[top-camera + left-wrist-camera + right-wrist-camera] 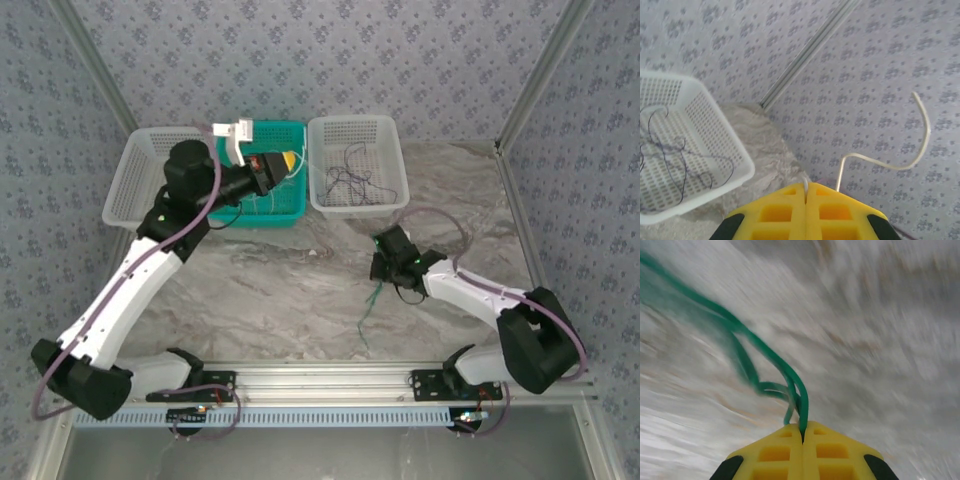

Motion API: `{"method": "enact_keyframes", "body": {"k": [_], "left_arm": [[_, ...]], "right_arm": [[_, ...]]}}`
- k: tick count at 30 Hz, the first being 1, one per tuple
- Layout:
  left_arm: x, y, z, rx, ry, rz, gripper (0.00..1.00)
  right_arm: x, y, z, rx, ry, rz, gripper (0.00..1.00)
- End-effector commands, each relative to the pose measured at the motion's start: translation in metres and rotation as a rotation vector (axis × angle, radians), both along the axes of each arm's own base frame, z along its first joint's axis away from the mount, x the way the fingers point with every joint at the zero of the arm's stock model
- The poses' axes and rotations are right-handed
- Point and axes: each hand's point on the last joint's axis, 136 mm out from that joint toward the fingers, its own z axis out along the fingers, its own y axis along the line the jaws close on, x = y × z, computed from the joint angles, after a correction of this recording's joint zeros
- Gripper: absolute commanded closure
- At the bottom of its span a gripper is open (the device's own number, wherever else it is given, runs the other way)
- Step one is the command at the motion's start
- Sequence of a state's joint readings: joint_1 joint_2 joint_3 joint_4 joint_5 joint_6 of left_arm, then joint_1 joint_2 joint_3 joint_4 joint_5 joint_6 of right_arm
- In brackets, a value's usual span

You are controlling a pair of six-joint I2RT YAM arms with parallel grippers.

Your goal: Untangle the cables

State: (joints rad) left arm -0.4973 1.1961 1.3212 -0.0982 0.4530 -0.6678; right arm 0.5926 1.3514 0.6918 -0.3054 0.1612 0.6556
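Status: left claw [805, 192] clamped on pale cable [928, 132]; right claw [802, 432] clamped on green cable [767, 354]. Both appear thin, limp, light; grasp near a free end.

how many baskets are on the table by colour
white baskets: 2
green basket: 1
total: 3
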Motion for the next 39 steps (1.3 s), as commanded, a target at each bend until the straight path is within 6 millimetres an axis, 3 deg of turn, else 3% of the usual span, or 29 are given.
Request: {"method": "enact_keyframes", "body": {"k": [1, 6, 9, 14, 17, 21, 24, 28, 39], "left_arm": [[-0.003, 0.005, -0.002, 0.058, -0.014, 0.018, 1.0], [0.011, 0.025, 0.005, 0.119, -0.081, 0.116, 1.0], [0.016, 0.048, 0.043, 0.123, -0.184, 0.179, 1.0], [0.021, 0.109, 0.13, 0.079, -0.346, 0.349, 1.0], [0.03, 0.128, 0.16, 0.073, -0.379, 0.405, 1.0], [0.039, 0.134, 0.19, 0.059, -0.412, 0.412, 1.0], [0.047, 0.13, 0.198, 0.051, -0.419, 0.391, 1.0], [0.065, 0.13, 0.194, 0.093, -0.427, 0.408, 1.0], [0.126, 0.152, 0.153, 0.3, -0.382, 0.526, 1.0]], "right_arm": [[-0.01, -0.014, -0.01, -0.031, 0.023, -0.082, 1.0], [-0.005, -0.009, 0.005, -0.008, -0.023, -0.055, 1.0], [-0.005, -0.015, 0.008, -0.046, -0.021, -0.069, 1.0], [-0.013, -0.028, -0.007, -0.071, 0.026, -0.116, 0.99], [-0.014, -0.03, -0.014, -0.07, 0.034, -0.128, 0.99], [-0.018, -0.043, -0.027, -0.099, 0.073, -0.199, 0.97], [-0.019, -0.042, -0.034, -0.073, 0.086, -0.205, 1.0], [-0.013, -0.031, -0.029, -0.026, 0.069, -0.172, 1.0], [-0.01, -0.026, -0.021, -0.029, 0.062, -0.135, 1.0]]}}
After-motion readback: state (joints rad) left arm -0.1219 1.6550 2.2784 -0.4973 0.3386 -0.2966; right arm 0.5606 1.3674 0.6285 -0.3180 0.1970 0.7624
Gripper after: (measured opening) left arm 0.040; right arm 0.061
